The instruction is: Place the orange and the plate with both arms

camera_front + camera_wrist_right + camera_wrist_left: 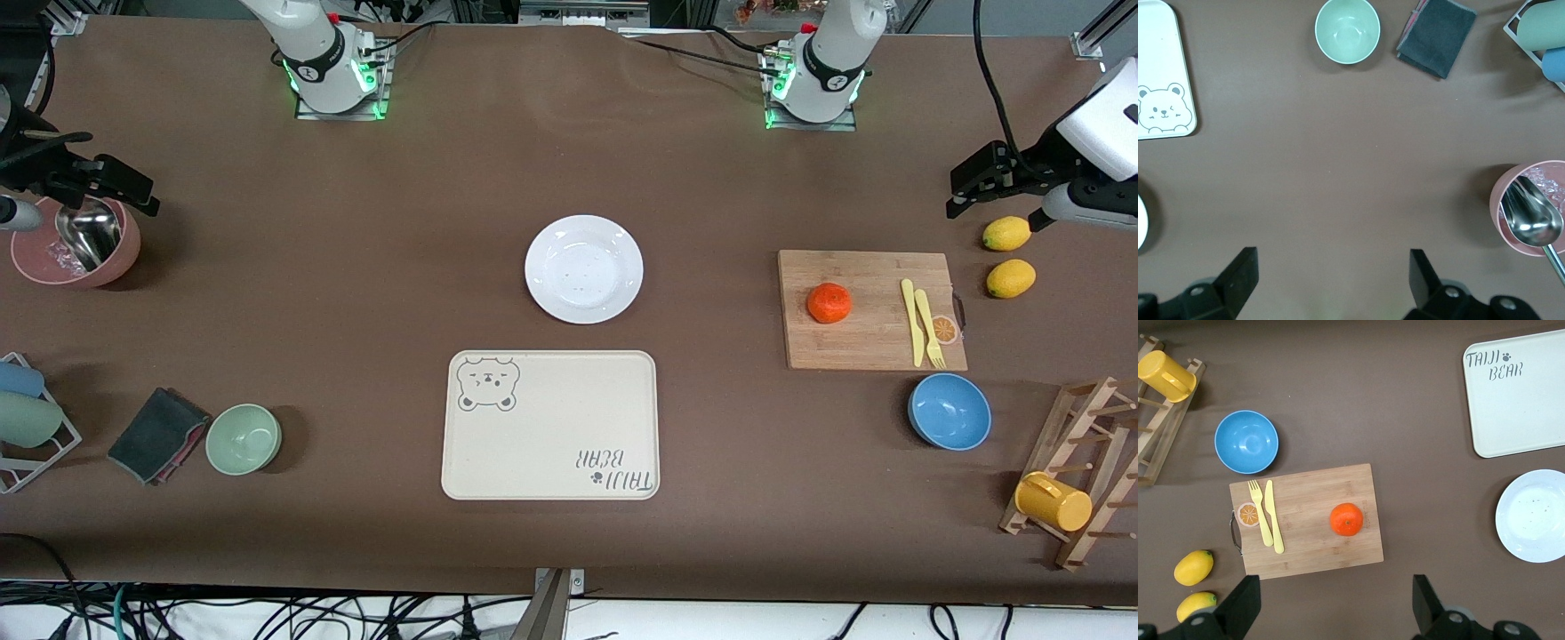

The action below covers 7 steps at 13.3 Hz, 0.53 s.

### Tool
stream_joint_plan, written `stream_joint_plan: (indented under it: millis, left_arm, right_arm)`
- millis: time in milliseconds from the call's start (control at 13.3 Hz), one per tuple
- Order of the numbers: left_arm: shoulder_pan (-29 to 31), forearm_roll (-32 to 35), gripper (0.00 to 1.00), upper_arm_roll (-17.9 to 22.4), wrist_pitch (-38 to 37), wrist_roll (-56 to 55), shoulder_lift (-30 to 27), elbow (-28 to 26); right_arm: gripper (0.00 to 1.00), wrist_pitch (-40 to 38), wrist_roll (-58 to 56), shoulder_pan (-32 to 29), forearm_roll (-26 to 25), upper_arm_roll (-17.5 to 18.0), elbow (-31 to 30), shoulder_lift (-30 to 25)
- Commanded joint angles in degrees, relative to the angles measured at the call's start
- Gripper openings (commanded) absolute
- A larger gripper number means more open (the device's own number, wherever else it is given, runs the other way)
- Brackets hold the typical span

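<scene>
Brown table (356, 267): plate (583, 268), tray (550, 425), cutting board (871, 311), bowls, lemons.

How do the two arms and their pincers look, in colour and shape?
Both arms are glossy white with black joint rings and green-lit bases trailing black cables. The left pincer and the right pincer are matte black, with two blunt, wedge-shaped fingers.

Light: even overhead light is falling on the brown table (356, 267) | Glare: soft sheen is showing on the plate (583, 268) | Shadows: faint ones are pooling beside the plate | Focus: staying sharp throughout
</scene>
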Motion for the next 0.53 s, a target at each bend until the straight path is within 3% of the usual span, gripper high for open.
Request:
stream_joint_plan:
  millis: [0, 452]
  left_arm:
    - [0.0, 1.8, 1.00, -0.3, -1.7, -0.5, 0.8, 1.9]
    - [0.2, 1.8, 1.00, -0.2, -1.8, -0.4, 0.8, 1.8]
  right_arm:
    - [1.00, 0.2, -0.2, -0.4, 0.8, 0.3, -0.4, -0.7]
    - [1.00, -0.1, -0.8, -0.4, 0.7, 0.3, -0.2, -0.6]
